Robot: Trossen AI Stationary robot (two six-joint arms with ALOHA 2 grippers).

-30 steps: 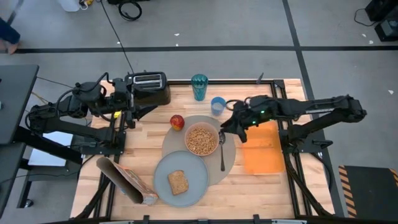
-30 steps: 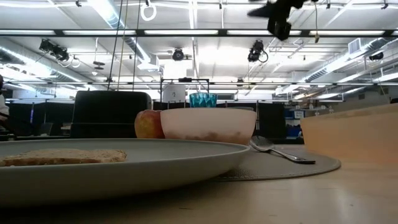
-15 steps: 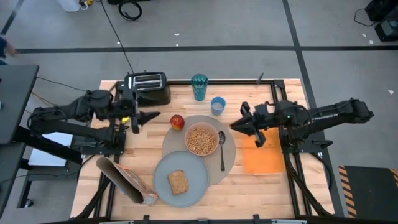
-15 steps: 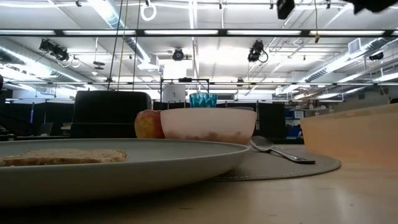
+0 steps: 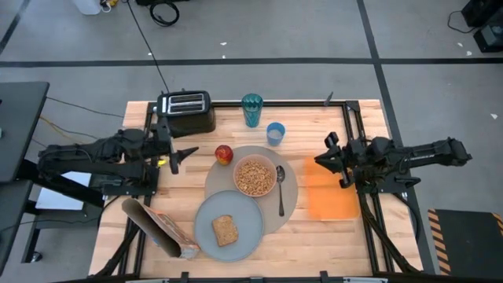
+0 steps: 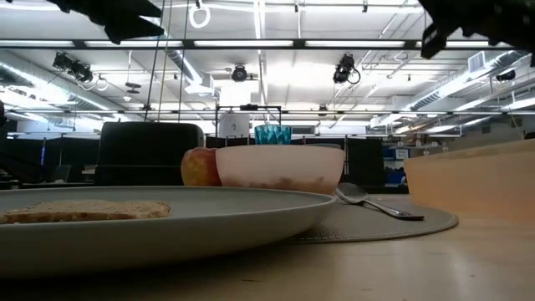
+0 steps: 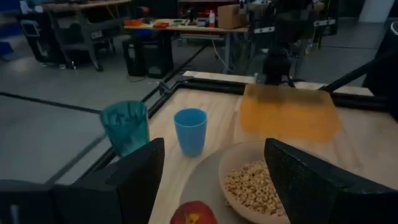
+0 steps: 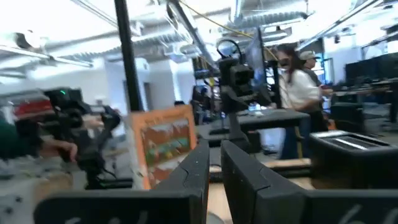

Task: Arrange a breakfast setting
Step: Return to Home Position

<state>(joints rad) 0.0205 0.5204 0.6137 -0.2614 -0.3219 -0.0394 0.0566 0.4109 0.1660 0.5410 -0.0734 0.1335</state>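
On round placemat point(image 5: 292, 198): translucent pink bowl point(image 6: 280, 167), metal spoon point(image 5: 281, 192); left gripper point(image 5: 187, 156) spread, right gripper point(image 5: 317, 159) pressed together.

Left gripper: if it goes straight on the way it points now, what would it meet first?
Probably nothing near: the red apple lies directly ahead in the high view; the left gripper hangs high, so it would pass above it.

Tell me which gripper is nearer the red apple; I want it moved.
Left. The left gripper hovers beside the red apple; the right gripper is beyond the cereal bowl, by the orange mat.
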